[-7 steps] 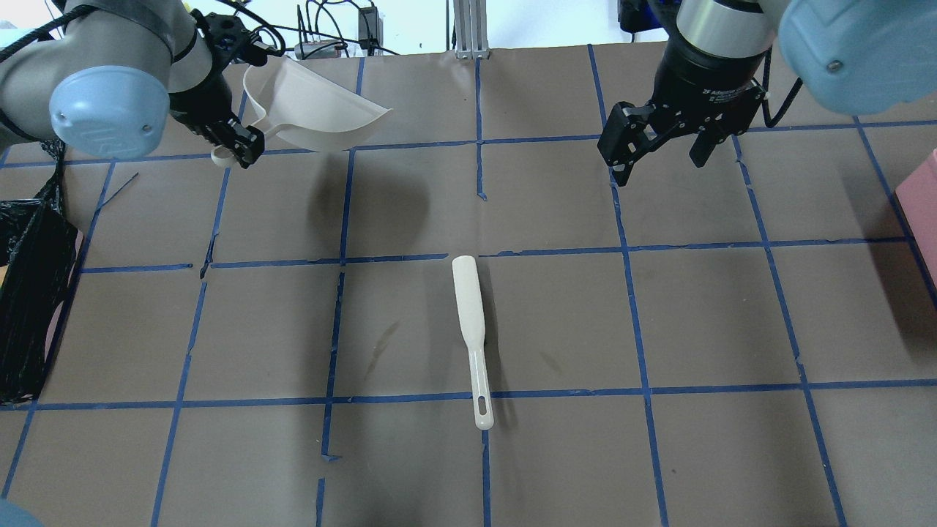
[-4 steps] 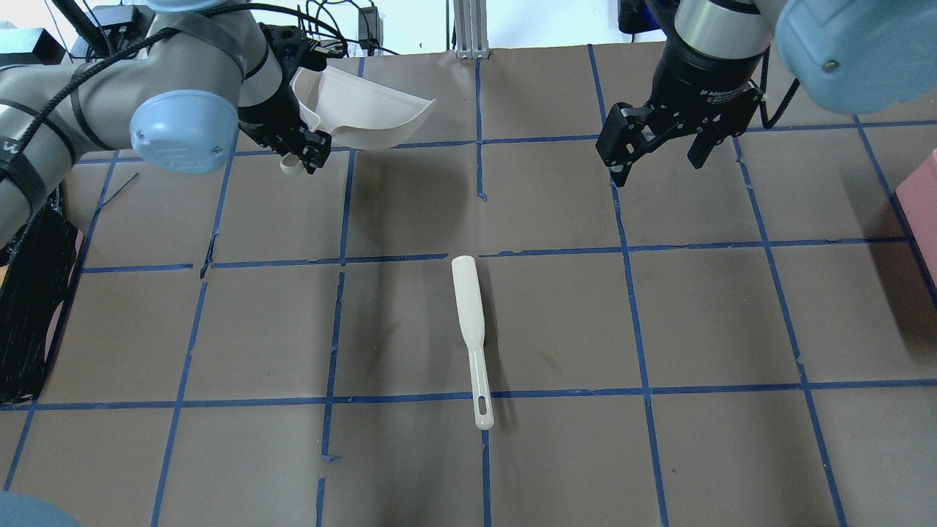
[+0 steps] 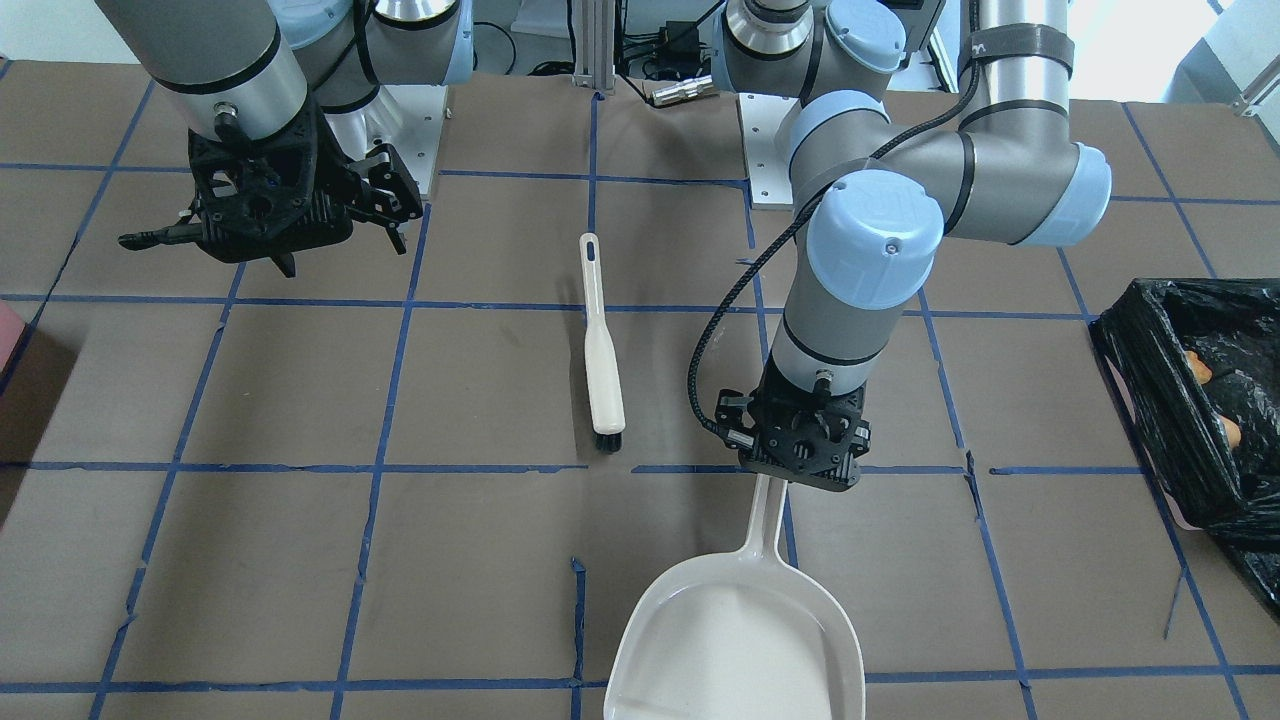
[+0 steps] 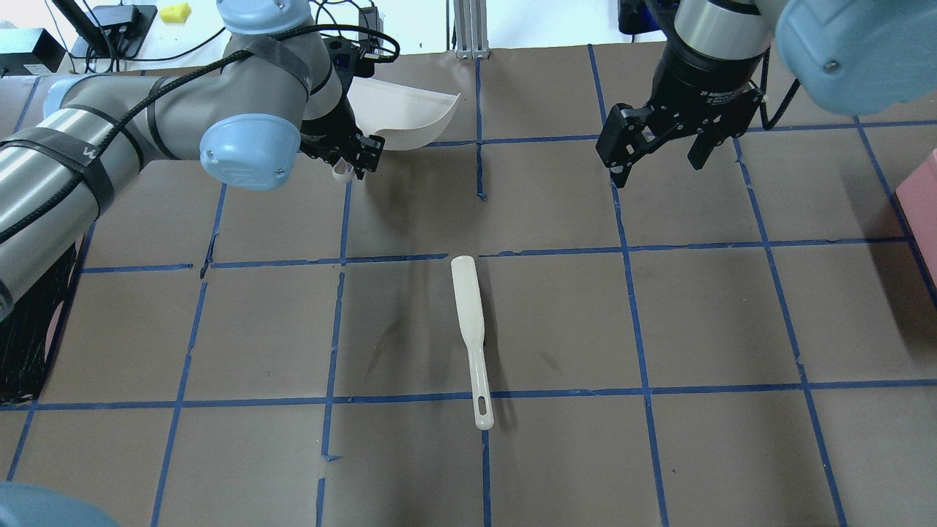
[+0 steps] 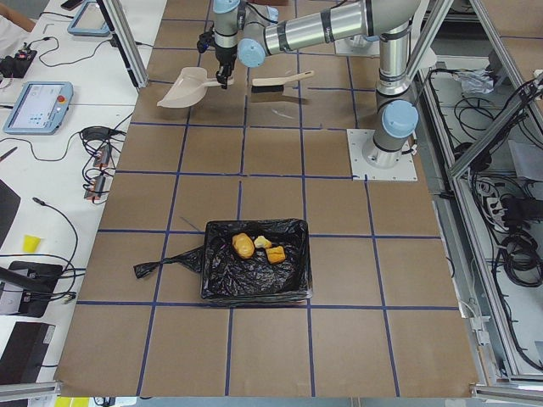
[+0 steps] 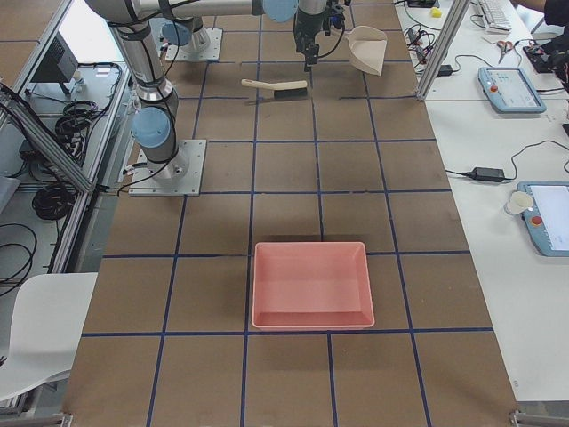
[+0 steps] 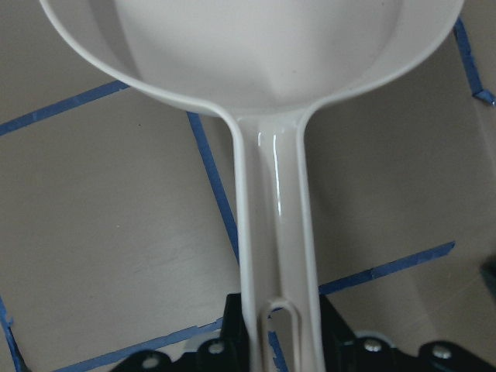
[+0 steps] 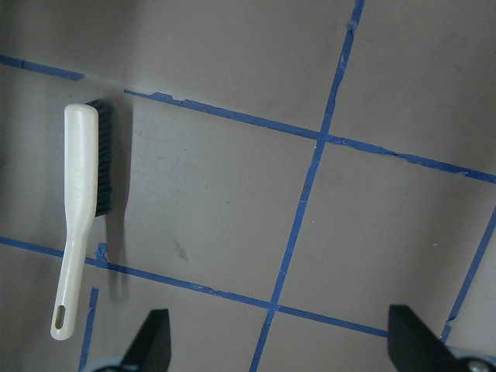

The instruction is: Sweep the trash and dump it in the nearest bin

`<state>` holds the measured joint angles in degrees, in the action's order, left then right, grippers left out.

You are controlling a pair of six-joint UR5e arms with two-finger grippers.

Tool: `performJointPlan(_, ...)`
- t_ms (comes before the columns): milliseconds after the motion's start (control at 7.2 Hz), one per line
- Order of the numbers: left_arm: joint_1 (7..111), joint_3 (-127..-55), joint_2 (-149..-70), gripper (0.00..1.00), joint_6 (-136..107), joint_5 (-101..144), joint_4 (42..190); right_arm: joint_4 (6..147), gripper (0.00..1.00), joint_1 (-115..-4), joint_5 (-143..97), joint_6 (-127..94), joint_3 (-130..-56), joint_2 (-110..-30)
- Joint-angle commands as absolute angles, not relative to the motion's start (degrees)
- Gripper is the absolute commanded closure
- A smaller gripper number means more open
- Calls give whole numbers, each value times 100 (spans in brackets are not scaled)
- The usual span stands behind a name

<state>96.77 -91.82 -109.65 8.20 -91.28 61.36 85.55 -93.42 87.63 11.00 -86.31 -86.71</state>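
Note:
The trash lies inside the bin [image 5: 214, 273]: a tan oval [image 5: 243, 246], a golden chunk [image 5: 276, 254] and a pale bit [image 5: 260, 242]. The black-lined bin [image 3: 1150, 395] stands at the table's left end. My left gripper [image 4: 356, 159] [image 3: 800, 472] is shut on the handle of the white dustpan [image 4: 406, 113] [image 3: 735, 640] [image 7: 263, 62], which is empty and held above the far middle of the table. My right gripper [image 4: 657, 157] [image 8: 283, 349] hangs open and empty, apart from the white brush [image 4: 468, 322] [image 3: 603, 370] [image 8: 81, 194] lying mid-table.
A pink tray [image 6: 311, 285] [image 4: 924, 197] sits at the table's right end. Blue tape lines grid the brown tabletop [image 4: 703, 315]. Cables and a metal post [image 4: 468, 29] stand beyond the far edge.
My left arm has carried the dustpan to the right along the far row, away from the bin. The right gripper and the brush have stayed put.

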Motion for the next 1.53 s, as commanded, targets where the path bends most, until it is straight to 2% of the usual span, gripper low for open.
performJointPlan(0, 9948, -9184, -11144, 95, 449, -9141, 5783, 8561, 0, -9343, 8763, 1107, -8666, -8649)
performJointPlan(1390, 10125, -9413, -11259, 95, -18, -8930, 5643, 8569, 0, -9352, 8763, 1099, -8657, -8684)
